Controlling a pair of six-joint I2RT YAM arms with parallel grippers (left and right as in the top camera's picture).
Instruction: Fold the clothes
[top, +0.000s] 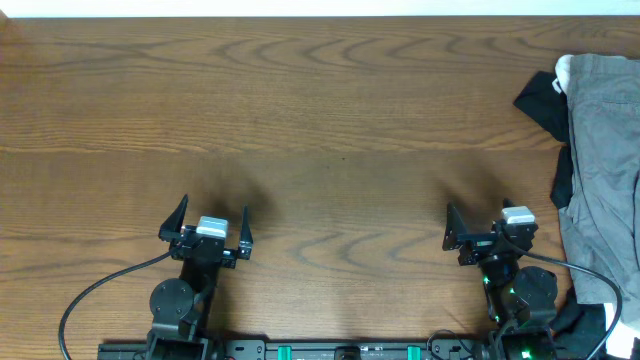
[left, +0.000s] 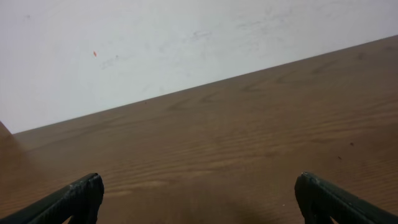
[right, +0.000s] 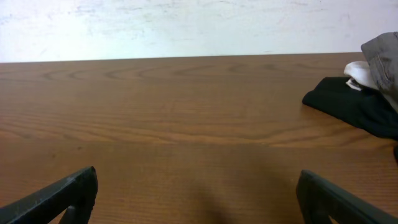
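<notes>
The clothes (top: 605, 150), a grey-olive garment, lie in a heap at the table's right edge, and one corner (right: 382, 53) shows at the far right of the right wrist view. My left gripper (top: 215, 208) stands open near the front edge at the left, with only bare wood between its fingers (left: 199, 186). My right gripper (top: 478, 207) is open too, left of the heap and apart from it, with nothing between its fingers (right: 198, 180).
A black garment (top: 545, 100) and a white one (top: 566, 70) lie under the grey-olive one at the heap's left side, the black one (right: 354, 102) also in the right wrist view. Black cables (top: 100, 290) run by the arm bases. The wooden table (top: 320, 130) ends at a white wall (right: 186, 25).
</notes>
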